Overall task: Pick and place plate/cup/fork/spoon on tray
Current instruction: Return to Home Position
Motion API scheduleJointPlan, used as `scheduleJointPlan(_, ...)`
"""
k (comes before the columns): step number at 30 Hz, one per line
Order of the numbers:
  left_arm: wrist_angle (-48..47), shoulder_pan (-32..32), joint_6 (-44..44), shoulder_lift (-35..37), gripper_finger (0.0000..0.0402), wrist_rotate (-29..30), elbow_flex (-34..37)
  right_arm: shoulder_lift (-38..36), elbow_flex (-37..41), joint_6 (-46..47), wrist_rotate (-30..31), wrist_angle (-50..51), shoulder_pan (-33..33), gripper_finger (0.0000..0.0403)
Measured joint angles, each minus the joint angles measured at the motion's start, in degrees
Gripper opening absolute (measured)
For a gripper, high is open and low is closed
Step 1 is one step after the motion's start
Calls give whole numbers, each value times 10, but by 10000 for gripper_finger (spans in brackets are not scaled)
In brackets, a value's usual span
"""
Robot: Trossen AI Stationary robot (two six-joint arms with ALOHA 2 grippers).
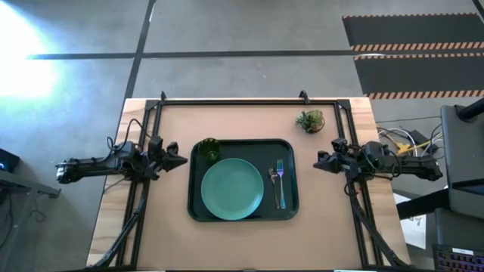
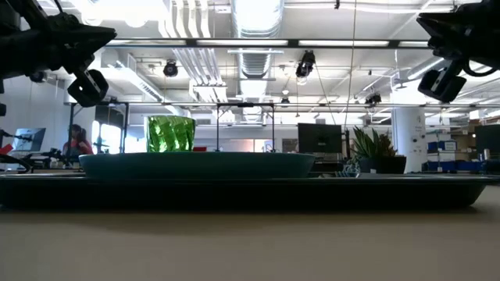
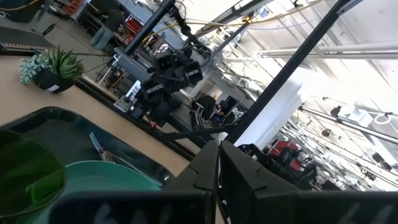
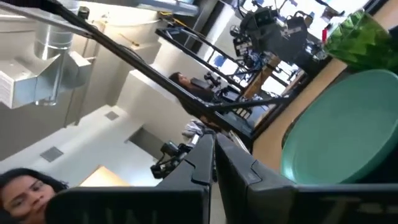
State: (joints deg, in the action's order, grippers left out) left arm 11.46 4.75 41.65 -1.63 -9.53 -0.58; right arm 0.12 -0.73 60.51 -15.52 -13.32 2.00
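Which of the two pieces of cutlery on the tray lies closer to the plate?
The spoon, the piece with the oval bowl, lies right beside the plate; the bluish tined fork lies beyond it.

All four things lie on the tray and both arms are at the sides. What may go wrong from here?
1. The cup stands in the corner of the tray nearest the left gripper; a low swing might tip it.
2. The potted plant sits close to the right gripper; that arm might brush it while retracting.

A lab: exposed ceiling ducts (image 2: 255, 22), desk monitors (image 2: 319, 139), hazard-striped floor mats (image 1: 412, 32)
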Motion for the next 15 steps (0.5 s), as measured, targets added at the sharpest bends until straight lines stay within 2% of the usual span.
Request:
scheduleJointPlan(5,0,0,0,0,0,-1,0,0,0,62,-10,101,0,9)
scheduleJointPlan(15,0,0,1,0,0,-3,0,10,-9,90,-14,130,0,9)
